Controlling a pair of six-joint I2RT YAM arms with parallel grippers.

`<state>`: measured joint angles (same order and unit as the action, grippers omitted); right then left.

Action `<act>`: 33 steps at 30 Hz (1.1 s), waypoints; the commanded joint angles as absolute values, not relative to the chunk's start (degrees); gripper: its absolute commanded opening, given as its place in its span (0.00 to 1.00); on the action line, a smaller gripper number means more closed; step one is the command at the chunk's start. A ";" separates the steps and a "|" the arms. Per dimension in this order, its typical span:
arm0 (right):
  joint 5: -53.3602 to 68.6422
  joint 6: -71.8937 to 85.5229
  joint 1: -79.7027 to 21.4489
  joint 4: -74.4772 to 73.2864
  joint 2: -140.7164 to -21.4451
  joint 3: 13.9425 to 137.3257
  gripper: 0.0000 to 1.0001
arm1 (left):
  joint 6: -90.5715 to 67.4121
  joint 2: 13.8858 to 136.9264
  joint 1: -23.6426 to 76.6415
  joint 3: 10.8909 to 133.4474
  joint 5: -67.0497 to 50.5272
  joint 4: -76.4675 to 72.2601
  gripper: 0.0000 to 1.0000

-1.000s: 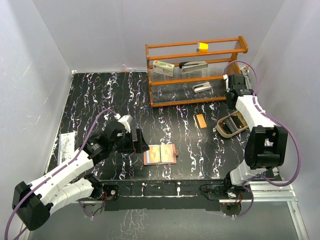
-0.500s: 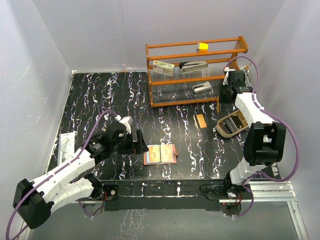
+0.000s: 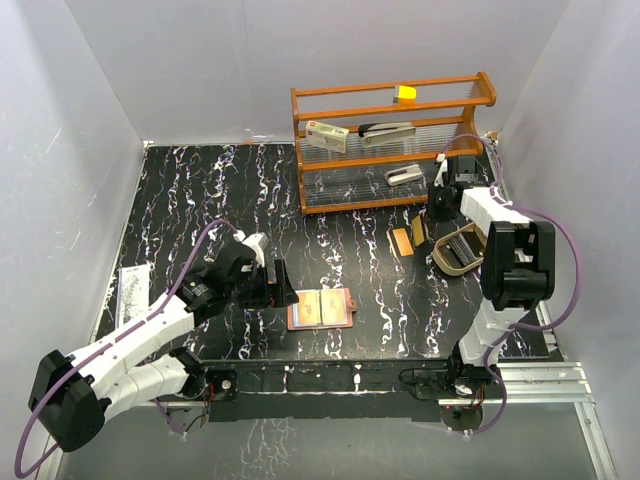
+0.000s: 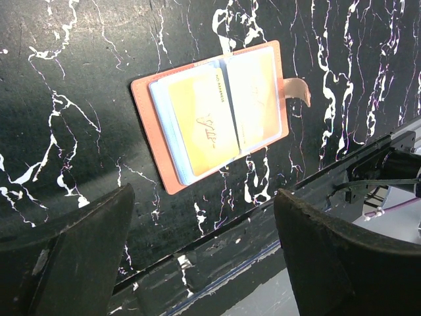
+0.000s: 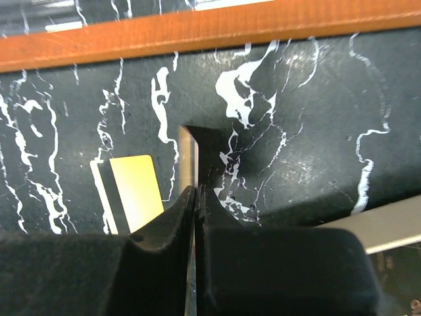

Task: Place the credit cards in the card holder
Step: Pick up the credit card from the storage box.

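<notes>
The reddish-brown card holder lies open on the black table near the front edge. In the left wrist view the card holder has an orange card over a light blue card in its left panel. Another orange card sits in its right panel. My left gripper is open and empty just left of it. My right gripper is shut on a thin tan card seen edge-on, low over the table. An orange card lies flat beside it.
A wooden rack with small items stands at the back, its base rail close ahead of my right gripper. A tan oval tray sits right of the loose card. A white printed packet lies at the left edge.
My right gripper has swung left from the rack's right end and come down beside the loose orange card. My left arm has barely moved.
</notes>
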<state>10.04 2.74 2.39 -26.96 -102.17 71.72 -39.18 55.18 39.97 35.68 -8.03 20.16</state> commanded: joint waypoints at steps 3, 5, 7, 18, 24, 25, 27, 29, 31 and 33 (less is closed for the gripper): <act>13.36 3.38 3.05 -28.62 -105.38 72.10 0.00 | -39.74 54.44 39.99 37.31 -8.26 21.09 0.84; 13.68 3.32 3.06 -28.50 -105.70 71.71 0.00 | -39.77 54.24 39.94 37.27 -8.13 21.25 0.84; 14.01 3.58 3.03 -28.71 -106.26 71.63 0.00 | -40.07 54.30 39.99 37.41 -7.80 21.32 0.84; 22.56 6.02 2.03 -24.36 -104.44 65.85 0.00 | -43.24 59.54 39.99 36.78 -7.06 17.63 0.73; 25.78 7.64 1.23 -21.65 -101.23 62.08 0.00 | -45.20 62.89 39.91 39.37 -10.37 15.24 0.71; 26.58 7.72 1.25 -21.36 -100.36 61.60 0.00 | -45.51 63.12 39.96 39.92 -10.96 15.02 0.71; 27.02 8.09 1.23 -21.43 -97.61 60.80 0.00 | -46.14 63.39 39.90 40.83 -11.68 14.82 0.71; 27.53 8.47 1.23 -21.92 -95.24 59.90 0.00 | -46.96 63.31 39.94 41.29 -12.30 14.24 0.71; 28.75 8.81 1.23 -22.14 -93.11 58.61 0.00 | -48.23 63.24 39.90 41.50 -13.06 13.02 0.71; 29.76 9.77 1.08 -22.15 -91.02 57.16 0.00 | -49.63 63.37 39.90 41.44 -14.41 11.01 0.71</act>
<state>26.92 8.12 1.23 -23.92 -96.18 59.00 -46.70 63.99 39.97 39.57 -11.07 14.39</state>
